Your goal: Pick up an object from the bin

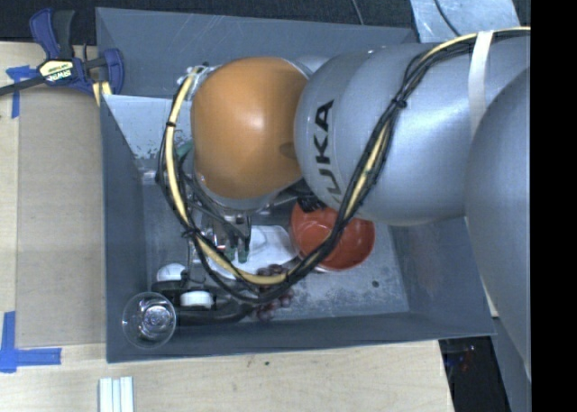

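My gripper (227, 225) is low in the left half of the bin, beneath the arm's orange cover. Right beside it lies a white flat thing (268, 242), partly hidden by cables. A red-orange bowl (347, 241) sits just to the right of that, half covered by the arm. In front of the gripper, near the bin's front wall, lies a small black and white object (195, 297), with a small white round piece (169, 272) a little behind it.
A clear glass (151, 318) stands in the bin's front left corner. The arm and its cables cover the middle and right of the bin. Grey bin floor shows at the front right, speckled with small dark bits.
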`<control>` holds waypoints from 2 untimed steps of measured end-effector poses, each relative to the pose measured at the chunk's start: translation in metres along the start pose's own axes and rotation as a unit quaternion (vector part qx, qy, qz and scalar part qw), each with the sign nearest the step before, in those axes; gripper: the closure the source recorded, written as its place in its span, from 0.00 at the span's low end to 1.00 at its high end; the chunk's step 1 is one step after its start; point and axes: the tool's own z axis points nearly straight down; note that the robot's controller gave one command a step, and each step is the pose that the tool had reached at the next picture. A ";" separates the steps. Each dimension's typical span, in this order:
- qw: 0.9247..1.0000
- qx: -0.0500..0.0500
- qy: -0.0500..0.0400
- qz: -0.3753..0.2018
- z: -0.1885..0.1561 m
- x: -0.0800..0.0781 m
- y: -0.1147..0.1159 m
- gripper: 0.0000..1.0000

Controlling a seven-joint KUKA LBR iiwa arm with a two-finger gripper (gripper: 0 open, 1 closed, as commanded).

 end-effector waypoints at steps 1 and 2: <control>1.000 -0.001 -0.004 0.002 -0.005 -0.002 -0.001 0.00; 0.999 -0.003 -0.014 0.036 0.138 -0.035 -0.080 0.00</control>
